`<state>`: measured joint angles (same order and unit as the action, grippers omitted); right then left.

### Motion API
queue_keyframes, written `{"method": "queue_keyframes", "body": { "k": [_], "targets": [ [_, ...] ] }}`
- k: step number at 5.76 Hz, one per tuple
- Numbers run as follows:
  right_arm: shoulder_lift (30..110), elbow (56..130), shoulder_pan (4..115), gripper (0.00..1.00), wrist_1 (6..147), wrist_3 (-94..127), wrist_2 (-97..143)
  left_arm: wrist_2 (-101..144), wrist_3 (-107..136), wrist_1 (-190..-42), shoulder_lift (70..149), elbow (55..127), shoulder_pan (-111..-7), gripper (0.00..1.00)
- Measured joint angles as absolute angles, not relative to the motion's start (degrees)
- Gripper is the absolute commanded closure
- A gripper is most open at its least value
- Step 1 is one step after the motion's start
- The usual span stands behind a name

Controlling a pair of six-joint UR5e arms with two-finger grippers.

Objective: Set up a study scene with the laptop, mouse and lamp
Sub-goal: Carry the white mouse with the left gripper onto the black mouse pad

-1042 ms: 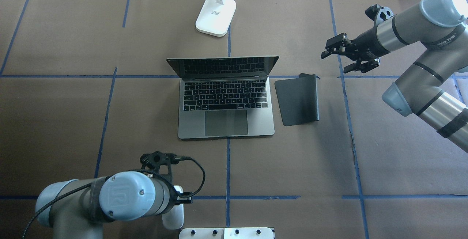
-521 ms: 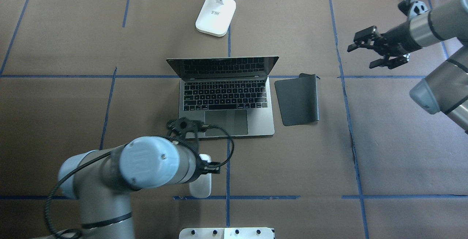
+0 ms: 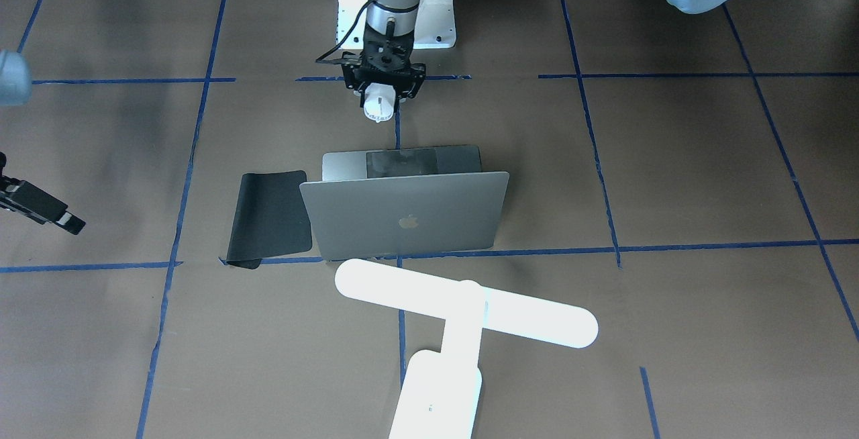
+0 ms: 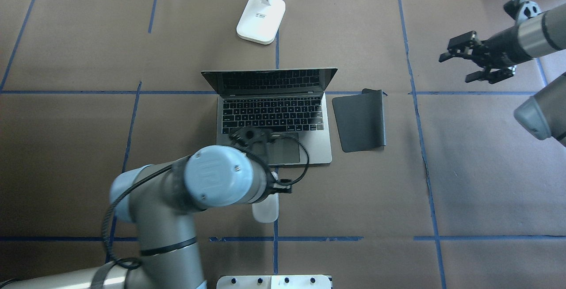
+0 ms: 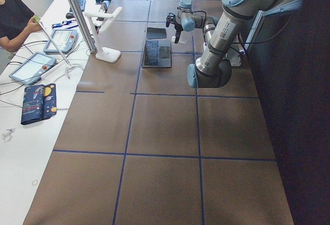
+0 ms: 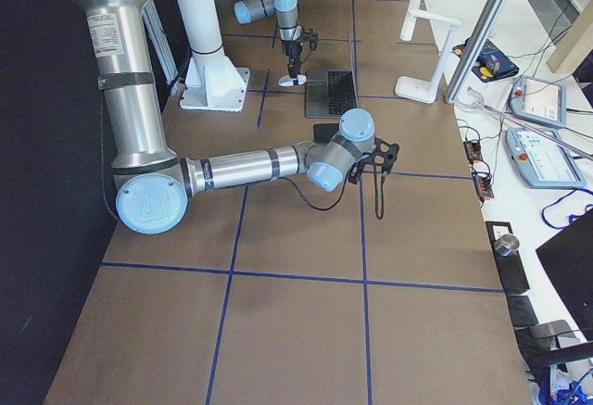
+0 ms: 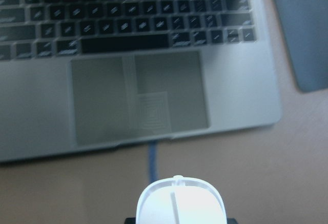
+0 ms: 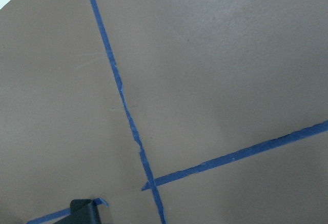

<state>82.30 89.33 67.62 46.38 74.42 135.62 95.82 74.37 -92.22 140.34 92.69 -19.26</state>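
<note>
The open grey laptop [image 4: 274,116] lies mid-table, its apple-logo lid [image 3: 402,214] facing the front camera. My left gripper [image 3: 381,93] is shut on the white mouse [image 3: 379,106], holding it just before the laptop's front edge. From overhead the left arm hides all of the mouse [image 4: 265,209] except its tail end. The left wrist view shows the mouse [image 7: 179,201] below the trackpad. The white T-shaped lamp [image 3: 463,305] stands behind the laptop, base [image 4: 261,19] at the far edge. My right gripper [image 4: 460,63] hangs open and holds nothing, far right of the laptop.
A black mat [image 4: 360,119] lies flat right beside the laptop, one corner curled up. Blue tape lines divide the brown table cover. The white robot pedestal [image 3: 429,19] sits at the near edge. A person works at a side table [image 5: 31,65] beyond the lamp.
My left arm has carried the mouse forward and to the right, from the table's near edge up to the laptop's front. The right arm has drawn back to the right.
</note>
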Motion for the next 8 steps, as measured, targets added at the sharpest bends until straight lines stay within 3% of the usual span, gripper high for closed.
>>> {"method": "queue_keyframes", "body": {
  "k": [4, 8],
  "targets": [
    [87.0, 89.3, 72.6, 0.00, 46.9, 65.3, 137.1, 94.1, 71.3, -102.2, 162.5, 59.8, -21.4, 0.96],
    [87.1, 89.3, 72.0, 0.00, 46.9, 65.1, 137.4, 87.4, 70.6, -117.3, 172.0, 37.1, -23.3, 0.93]
  ]
}}
